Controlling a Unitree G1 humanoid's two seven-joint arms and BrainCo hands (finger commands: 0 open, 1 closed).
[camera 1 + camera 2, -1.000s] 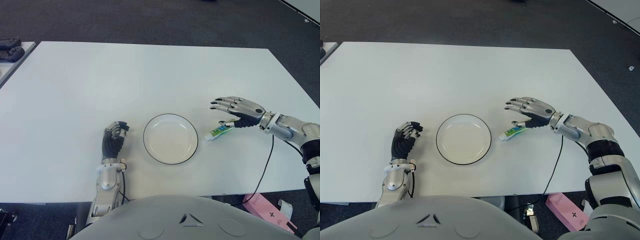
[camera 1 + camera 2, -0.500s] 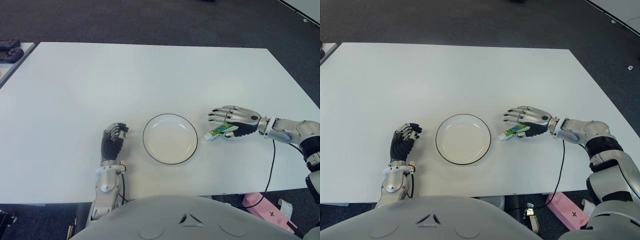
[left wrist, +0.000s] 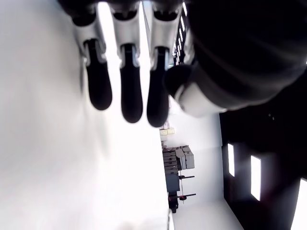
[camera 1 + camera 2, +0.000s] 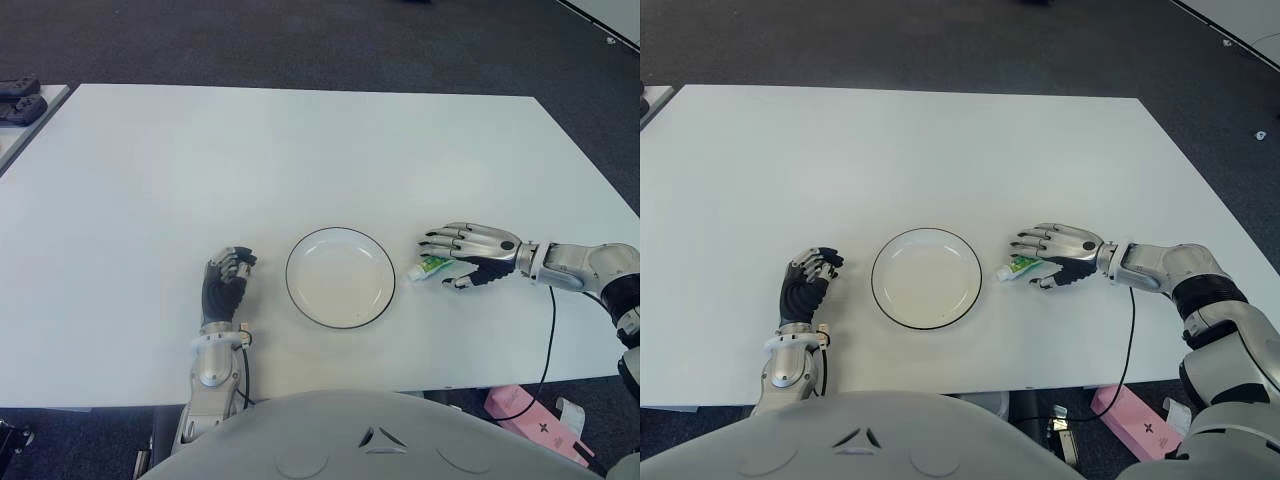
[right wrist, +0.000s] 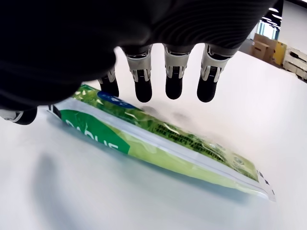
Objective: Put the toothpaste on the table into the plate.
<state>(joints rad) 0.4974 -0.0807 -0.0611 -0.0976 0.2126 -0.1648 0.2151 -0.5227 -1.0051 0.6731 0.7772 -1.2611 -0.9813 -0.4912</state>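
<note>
The toothpaste, a green and white tube, lies flat on the white table just right of the plate, a white dish with a dark rim and nothing in it. My right hand hovers low over the tube's right part, fingers spread above it and thumb on its near side. In the right wrist view the fingers stretch out over the tube without closing on it. My left hand shows to the left of the plate, fingers curled and holding nothing.
Dark devices sit on a side table at the far left. A black cable hangs from my right wrist over the table's near edge. A pink object lies on the floor below at the right.
My right hand has dropped from above the tube down onto it and drawn slightly nearer. The tube, plate and left hand have not moved.
</note>
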